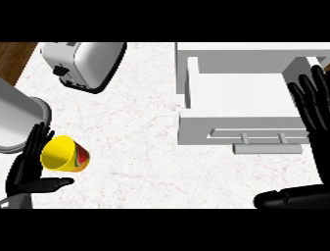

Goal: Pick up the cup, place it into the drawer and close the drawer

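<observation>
A yellow cup (64, 154) with a red and green band stands upright on the white marble counter (138, 147) at the lower left, its mouth facing up. My left hand (29, 169) stands open right beside it, fingers straight along the cup's left side and thumb pointing right below it. The white drawer (232, 93) is pulled open at the upper right, with a bar handle (265, 139) on its front. My right hand (323, 105) is open with fingers up over the drawer's right edge, thumb low at the bottom right.
A silver toaster (84, 63) sits at the back left of the counter. A large grey cylinder (5, 112) stands at the far left, just behind the cup. Wooden floor shows beyond the counter's left and right edges.
</observation>
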`<state>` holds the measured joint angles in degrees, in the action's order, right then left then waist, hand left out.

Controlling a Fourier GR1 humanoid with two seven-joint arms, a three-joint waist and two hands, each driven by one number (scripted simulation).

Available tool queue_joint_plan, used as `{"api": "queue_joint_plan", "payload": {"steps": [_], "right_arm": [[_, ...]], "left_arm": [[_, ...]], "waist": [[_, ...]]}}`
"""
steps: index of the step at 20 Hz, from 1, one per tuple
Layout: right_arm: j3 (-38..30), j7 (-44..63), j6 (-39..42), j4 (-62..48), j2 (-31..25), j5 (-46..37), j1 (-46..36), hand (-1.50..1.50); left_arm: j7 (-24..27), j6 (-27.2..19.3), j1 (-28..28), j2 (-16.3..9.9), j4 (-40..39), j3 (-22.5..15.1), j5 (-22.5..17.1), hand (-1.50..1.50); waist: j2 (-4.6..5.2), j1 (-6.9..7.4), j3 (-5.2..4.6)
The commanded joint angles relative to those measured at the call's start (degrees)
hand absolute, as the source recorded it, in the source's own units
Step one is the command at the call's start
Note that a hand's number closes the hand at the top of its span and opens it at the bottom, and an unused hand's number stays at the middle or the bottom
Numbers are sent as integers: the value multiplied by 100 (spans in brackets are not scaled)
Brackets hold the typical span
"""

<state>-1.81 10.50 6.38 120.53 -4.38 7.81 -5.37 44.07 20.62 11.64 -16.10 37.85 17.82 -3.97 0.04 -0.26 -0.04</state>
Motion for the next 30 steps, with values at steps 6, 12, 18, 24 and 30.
{"api": "queue_joint_plan", "payload": {"steps": [6,12,18,24,30], "right_arm": [[-201,-32,-31,-396,-83,35,-455,-150],[124,179,-181,-156,65,-161,-465,-150],[-159,-26,3,-418,-59,68,-453,-150],[-128,414,-13,263,-84,297,-218,-150],[-197,27,131,-3,-118,196,29,-150]], "left_arm": [[692,149,556,67,-988,-131,106,-150],[1062,497,556,-183,-1519,-40,-2,-150],[1011,569,1076,87,-1930,-69,-58,-150],[868,1385,896,-13,-1805,-136,-246,-150],[1088,1758,734,57,-1501,-211,-371,150]], "waist": [[6,5,-1],[9,-3,-4],[35,-53,-12],[15,-54,-10],[7,-22,-5]]}}
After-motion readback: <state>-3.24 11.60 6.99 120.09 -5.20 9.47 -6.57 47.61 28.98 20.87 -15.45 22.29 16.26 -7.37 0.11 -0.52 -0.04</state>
